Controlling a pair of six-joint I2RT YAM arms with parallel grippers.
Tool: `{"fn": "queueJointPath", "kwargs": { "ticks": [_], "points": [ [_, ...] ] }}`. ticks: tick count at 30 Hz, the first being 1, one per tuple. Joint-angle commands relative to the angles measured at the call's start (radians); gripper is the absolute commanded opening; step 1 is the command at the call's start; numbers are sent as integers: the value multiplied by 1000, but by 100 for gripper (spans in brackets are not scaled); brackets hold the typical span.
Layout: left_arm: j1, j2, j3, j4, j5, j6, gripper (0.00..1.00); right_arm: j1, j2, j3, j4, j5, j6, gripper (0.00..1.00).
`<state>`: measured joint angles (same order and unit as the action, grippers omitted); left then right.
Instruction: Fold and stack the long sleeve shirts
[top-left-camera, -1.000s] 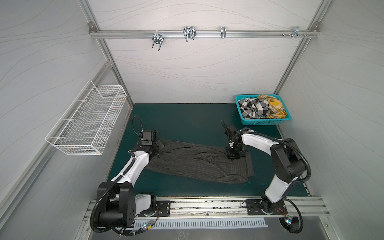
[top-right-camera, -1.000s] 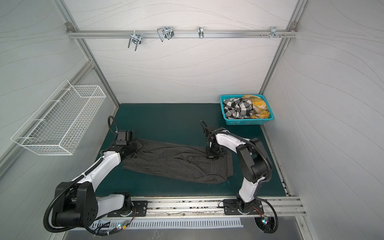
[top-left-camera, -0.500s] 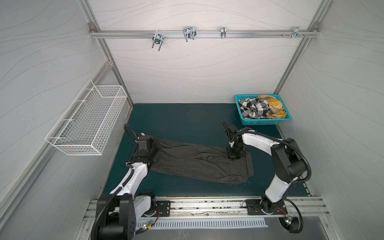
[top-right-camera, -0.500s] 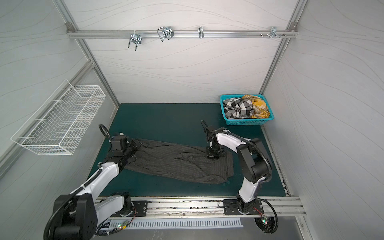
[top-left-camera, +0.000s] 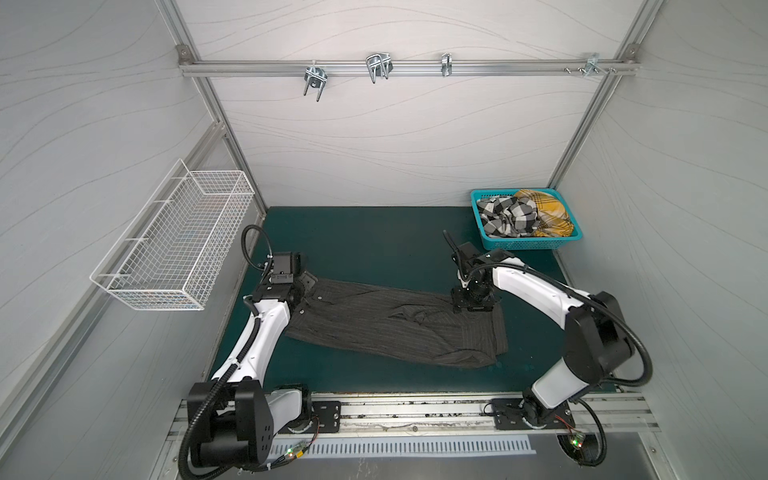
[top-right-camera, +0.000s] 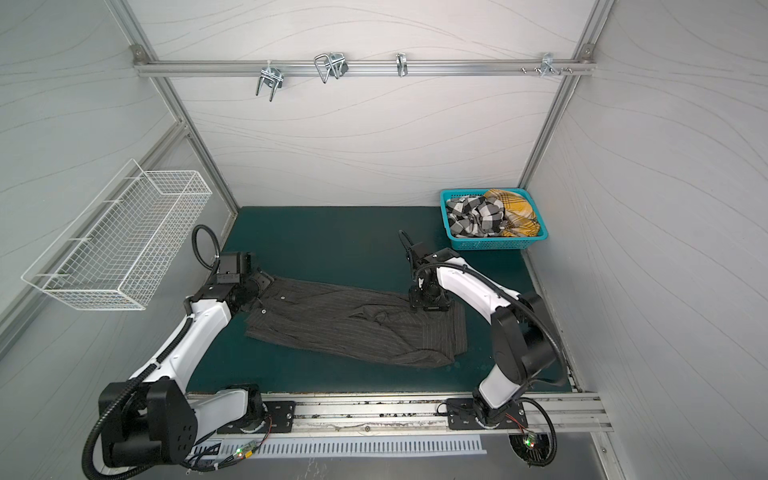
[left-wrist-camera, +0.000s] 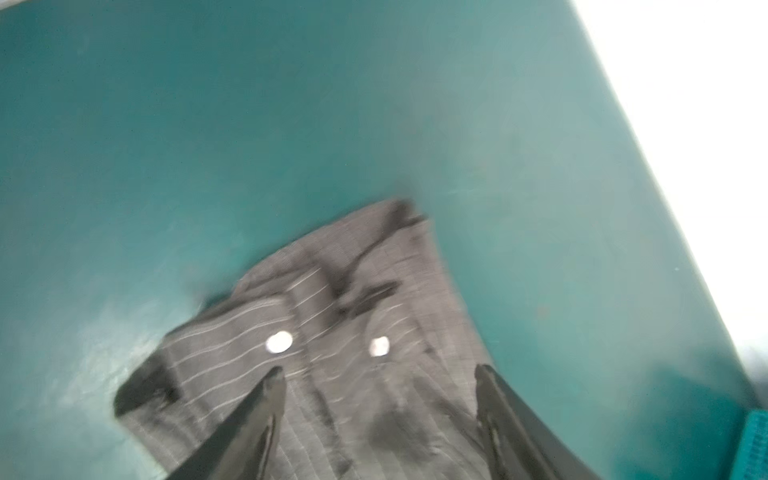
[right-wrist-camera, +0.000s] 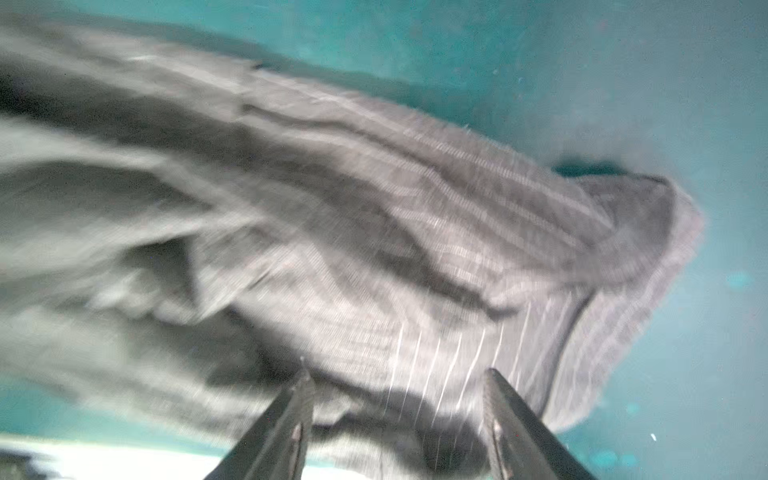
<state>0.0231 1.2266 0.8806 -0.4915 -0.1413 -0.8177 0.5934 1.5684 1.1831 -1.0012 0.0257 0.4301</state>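
Both grips just let go. A second ago the left fingers (left-wrist-camera: 249, 424) and right fingers (right-wrist-camera: 282, 424) were closed. Now both pairs stand apart with nothing between them, clear in both wrist views despite the motion blur.

The pinstripe shirt (top-left-camera: 395, 328) lies on the worktop (top-left-camera: 365, 241) as a long band running left to right, nearer the front rail than the back wall. The left fingers hang over its buttoned end, where two pale buttons (left-wrist-camera: 279, 343) sit just ahead of the tips. The right fingers are over the far edge near the other end. The cloth has barely moved since release, so the stretch held. There's a rumple mid-band and a bunched lip on the near right corner.

My read is that the pull-flat step is done and the shirt is free for the next fold. I can't tell from here whether the sleeves are properly tucked in.

The check shirt (top-left-camera: 505, 216) and yellow plaid shirt (top-left-camera: 544, 208) are heaped in the teal basket (top-left-camera: 490, 245) at the back right, untouched. No stack started, so it's early in the job.

I'd smooth the mid rumple before regrasping or it gets folded in.
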Motion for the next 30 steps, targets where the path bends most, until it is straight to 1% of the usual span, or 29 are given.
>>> {"fn": "queueJointPath", "kwargs": {
  "ticks": [1, 3, 5, 7, 8, 10, 14, 16, 18, 19, 21, 23, 26, 28, 29, 30],
  "points": [
    [-80, 128, 61, -70, 64, 26, 55, 65, -48, -37, -126, -6, 62, 61],
    [-117, 211, 69, -20, 147, 25, 48, 126, -72, -77, -128, -38, 104, 55],
    [-137, 308, 90, -4, 208, 13, 35, 175, -91, -122, -114, -98, 150, 53],
    [-138, 409, 112, -20, 236, -8, 20, 190, -111, -186, -55, -225, 197, 53],
    [-137, 440, 118, -23, 238, -15, 15, 190, -117, -219, -12, -282, 217, 53],
    [-126, 490, 124, -36, 225, -26, 11, 187, -103, -274, 82, -387, 259, 53],
    [-78, 559, 121, -69, 227, -41, 4, 182, 15, -262, 148, -426, 257, 49],
    [-30, 572, 94, -75, 223, -49, 0, 153, 97, -256, 202, -455, 251, 44],
    [8, 559, 63, -45, 254, -43, 0, 97, 190, -223, 219, -460, 231, 36],
    [17, 550, 62, -70, 231, -44, 0, 62, 234, -182, 215, -445, 216, 35],
    [25, 539, 73, -115, 184, -29, 0, 4, 315, -49, 167, -351, 177, 34],
    [32, 522, 71, -137, 184, -20, 0, -41, 425, 142, 104, -290, 125, 35],
    [26, 466, 33, -143, 197, -29, 0, -87, 608, 486, -8, -215, 57, 34],
    [-20, 403, -23, -130, 228, -53, 0, -95, 676, 686, -98, -177, 13, 35],
    [-62, 375, -43, -121, 245, -59, 0, -95, 676, 734, -121, -176, 0, 37],
    [-121, 340, -57, -119, 257, -58, 0, -92, 649, 753, -126, -184, -8, 40]
  ]
}}
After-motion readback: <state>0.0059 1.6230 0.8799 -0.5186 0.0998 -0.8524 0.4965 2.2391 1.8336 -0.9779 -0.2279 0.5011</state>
